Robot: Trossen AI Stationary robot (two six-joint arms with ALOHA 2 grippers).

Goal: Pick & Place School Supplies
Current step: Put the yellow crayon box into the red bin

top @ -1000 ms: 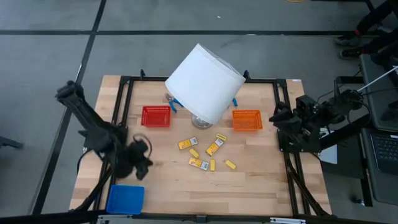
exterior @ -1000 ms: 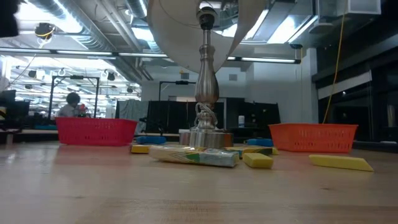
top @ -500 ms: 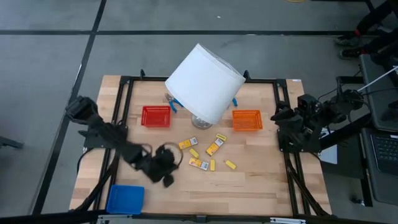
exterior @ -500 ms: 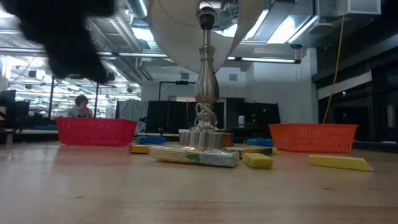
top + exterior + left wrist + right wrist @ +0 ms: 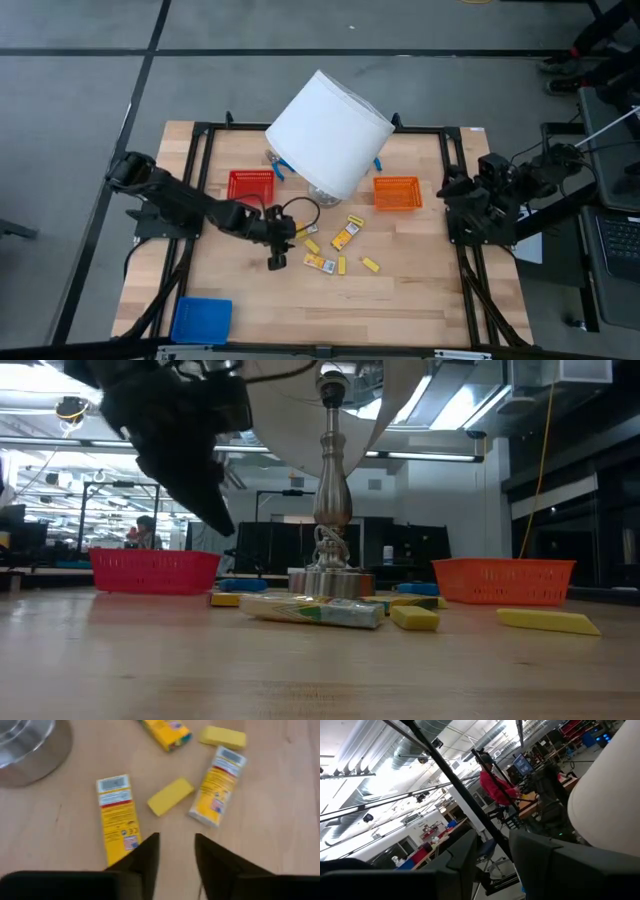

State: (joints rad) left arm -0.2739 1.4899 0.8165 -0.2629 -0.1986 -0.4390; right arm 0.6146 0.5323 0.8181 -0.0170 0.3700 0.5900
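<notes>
Several yellow-orange packets [image 5: 345, 237] and short yellow sticks [image 5: 370, 264] lie flat on the wooden table, in front of the lamp. In the left wrist view, a packet [image 5: 117, 817], a stick [image 5: 170, 802] and another packet [image 5: 217, 785] lie just ahead of my fingers. My left gripper [image 5: 176, 865] hangs slanted down over the table just left of this group [image 5: 276, 258]. It is open, with nothing between its fingers. My right gripper [image 5: 492, 865] waits raised at the table's right edge [image 5: 470, 200], with a gap between its fingers.
A lamp with a big white shade [image 5: 328, 133] stands on a metal base [image 5: 30, 750] at the middle back. A red basket [image 5: 250, 186] sits to its left, an orange basket [image 5: 397, 192] to its right, and a blue tray [image 5: 200, 320] at the near left corner.
My left gripper has swung from near the blue tray toward the table's middle, to the left side of the yellow items, rolling about its own axis as it went. In the low view it has come down into the picture. The supplies have not moved.
</notes>
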